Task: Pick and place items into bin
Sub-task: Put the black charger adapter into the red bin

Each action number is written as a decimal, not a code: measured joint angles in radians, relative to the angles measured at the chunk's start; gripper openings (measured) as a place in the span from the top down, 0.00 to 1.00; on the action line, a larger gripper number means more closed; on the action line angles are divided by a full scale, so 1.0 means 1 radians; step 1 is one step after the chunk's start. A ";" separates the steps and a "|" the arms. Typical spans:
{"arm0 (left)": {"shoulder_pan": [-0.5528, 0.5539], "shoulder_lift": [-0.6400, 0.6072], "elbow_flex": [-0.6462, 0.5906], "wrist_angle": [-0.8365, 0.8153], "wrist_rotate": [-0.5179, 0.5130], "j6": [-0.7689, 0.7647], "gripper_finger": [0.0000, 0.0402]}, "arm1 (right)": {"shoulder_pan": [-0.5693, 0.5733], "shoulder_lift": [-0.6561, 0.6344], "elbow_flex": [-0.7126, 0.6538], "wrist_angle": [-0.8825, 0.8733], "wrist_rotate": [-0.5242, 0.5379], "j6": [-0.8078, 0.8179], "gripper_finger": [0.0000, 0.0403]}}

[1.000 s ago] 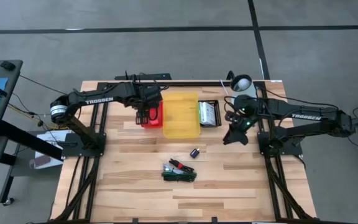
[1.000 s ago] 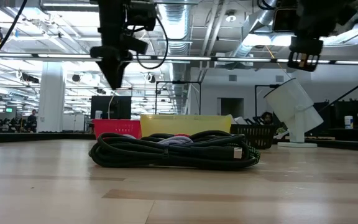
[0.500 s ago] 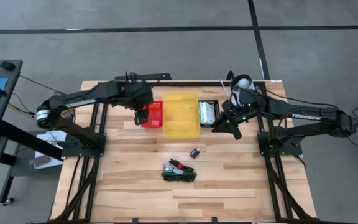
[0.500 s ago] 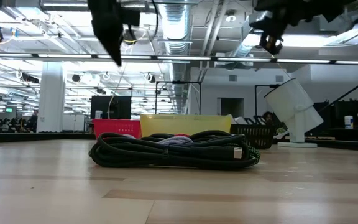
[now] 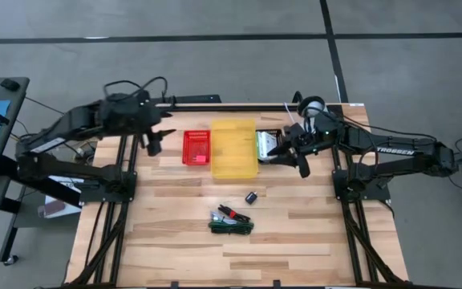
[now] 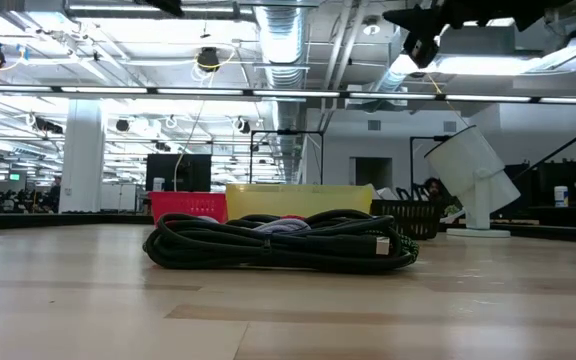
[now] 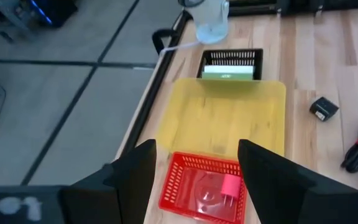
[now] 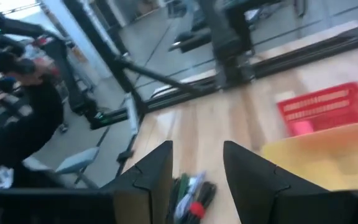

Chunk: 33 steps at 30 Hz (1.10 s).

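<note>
Black cords lie mid-table w/ a small dark piece near, well apart from both arms. Right gripper, fingers apart & empty, hangs by black basket; is not over the cords. Left gripper is empty, its fingers spread. Left wrist view shows a red block inside red basket.
</note>
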 joint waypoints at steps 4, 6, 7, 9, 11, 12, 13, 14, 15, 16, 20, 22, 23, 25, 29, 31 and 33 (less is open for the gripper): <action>0.000 -0.052 0.000 -0.014 0.004 0.002 0.45 | 0.000 0.004 0.000 0.019 0.124 -0.041 0.66; 0.000 -0.066 0.000 -0.033 0.003 0.003 0.45 | -0.004 0.007 0.000 0.043 0.172 -0.071 0.66; 0.000 -0.071 0.000 -0.043 0.003 0.007 0.45 | -0.009 0.008 0.000 0.059 0.193 -0.107 0.66; 0.000 -0.079 0.000 -0.055 0.003 0.013 0.45 | -0.019 0.007 0.000 0.097 0.242 -0.178 0.66; 0.000 -0.084 0.000 -0.060 0.002 0.014 0.45 | -0.029 0.007 0.000 0.112 0.285 -0.265 0.66; 0.000 -0.083 0.000 -0.059 0.002 0.016 0.45 | -0.031 0.007 0.000 0.115 0.298 -0.331 0.66; 0.000 -0.083 0.000 -0.059 0.002 0.023 0.45 | -0.035 0.007 0.000 0.117 0.303 -0.408 0.66; 0.000 -0.082 0.000 -0.059 0.000 0.030 0.45 | -0.042 0.007 0.000 0.117 0.308 -0.484 0.66; 0.000 -0.079 0.000 -0.059 -0.001 0.034 0.45 | -0.048 0.007 0.000 0.116 0.318 -0.548 0.66; 0.000 -0.075 0.000 -0.057 -0.003 0.036 0.45 | -0.055 0.007 0.000 0.116 0.332 -0.602 0.66; 0.000 -0.059 0.000 -0.056 -0.005 0.036 0.45 | -0.067 0.042 0.014 0.115 0.411 -0.716 0.64; 0.000 -0.058 0.000 -0.062 -0.005 0.036 0.45 | -0.066 0.066 0.037 0.086 0.449 -0.749 0.61; 0.000 -0.053 0.000 -0.062 -0.005 0.036 0.45 | -0.066 0.081 0.056 0.069 0.461 -0.782 0.60; 0.001 -0.048 0.000 -0.065 -0.006 0.036 0.45 | -0.063 0.120 0.094 -0.009 0.496 -0.837 0.55; 0.001 -0.050 0.000 -0.064 -0.008 0.027 0.45 | -0.041 0.240 0.211 -0.169 0.606 -0.861 0.44; 0.001 -0.048 0.000 -0.067 -0.004 0.006 0.45 | -0.024 0.297 0.282 -0.273 0.645 -0.876 0.39; 0.001 -0.048 0.000 -0.073 -0.003 -0.012 0.45 | 0.001 0.356 0.351 -0.398 0.683 -0.904 0.36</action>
